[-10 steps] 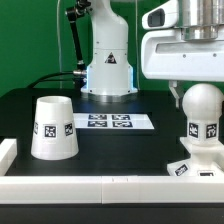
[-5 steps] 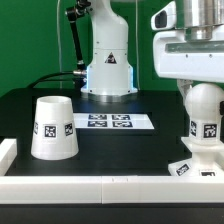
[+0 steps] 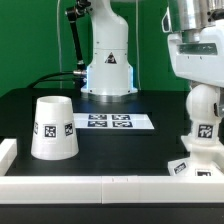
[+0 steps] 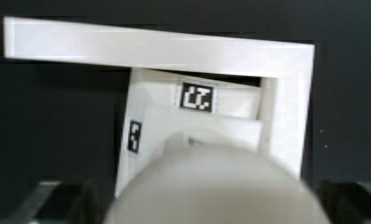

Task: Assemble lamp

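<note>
Lamp shade [image 3: 53, 128] on black table [image 3: 120, 145], green wall [image 3: 30, 40] behind.

Shade [image 3: 54, 127]: matte white tapered bucket shape, standing wide end down on the black worktop at the exterior view's left, a square tag on its side.
Bulb [image 3: 203, 115]: white, round-headed, upright on the base, tagged on its neck.
Base [image 3: 190, 165]: low, white, sloped, at the exterior view's right, tags on its faces.

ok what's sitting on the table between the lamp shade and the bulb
In the exterior view, the marker board lies on the black table, farther back, between the shade and the bulb. The nearer stretch is bare.
</note>
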`<state>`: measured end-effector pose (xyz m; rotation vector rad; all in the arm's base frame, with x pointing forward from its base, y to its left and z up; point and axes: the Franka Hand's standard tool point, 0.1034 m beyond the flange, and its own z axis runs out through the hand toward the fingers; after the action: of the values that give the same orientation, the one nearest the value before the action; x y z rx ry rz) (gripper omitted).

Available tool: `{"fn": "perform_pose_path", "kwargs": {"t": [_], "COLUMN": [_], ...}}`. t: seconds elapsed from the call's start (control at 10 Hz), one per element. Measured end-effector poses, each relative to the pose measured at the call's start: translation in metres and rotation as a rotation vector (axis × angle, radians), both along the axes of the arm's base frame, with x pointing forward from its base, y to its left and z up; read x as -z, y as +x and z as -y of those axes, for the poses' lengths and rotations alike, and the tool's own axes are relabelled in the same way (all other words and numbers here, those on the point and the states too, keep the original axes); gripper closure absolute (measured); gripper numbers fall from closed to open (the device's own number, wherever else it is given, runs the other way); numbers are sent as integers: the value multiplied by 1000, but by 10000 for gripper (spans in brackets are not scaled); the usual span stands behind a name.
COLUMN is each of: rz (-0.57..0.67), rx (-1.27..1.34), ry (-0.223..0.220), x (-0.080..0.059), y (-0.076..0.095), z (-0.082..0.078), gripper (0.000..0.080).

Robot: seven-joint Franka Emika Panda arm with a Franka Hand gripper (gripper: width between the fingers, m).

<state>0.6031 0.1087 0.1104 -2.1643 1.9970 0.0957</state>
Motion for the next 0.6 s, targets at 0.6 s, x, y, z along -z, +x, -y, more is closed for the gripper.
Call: {"fn": "perform_pose_path", "kwargs": {"t": [0.6], "rz": [27], "rx": [-482], "ry": [-23], "x": [-7], "y": [3], "z": [3], "gripper": [101]}}
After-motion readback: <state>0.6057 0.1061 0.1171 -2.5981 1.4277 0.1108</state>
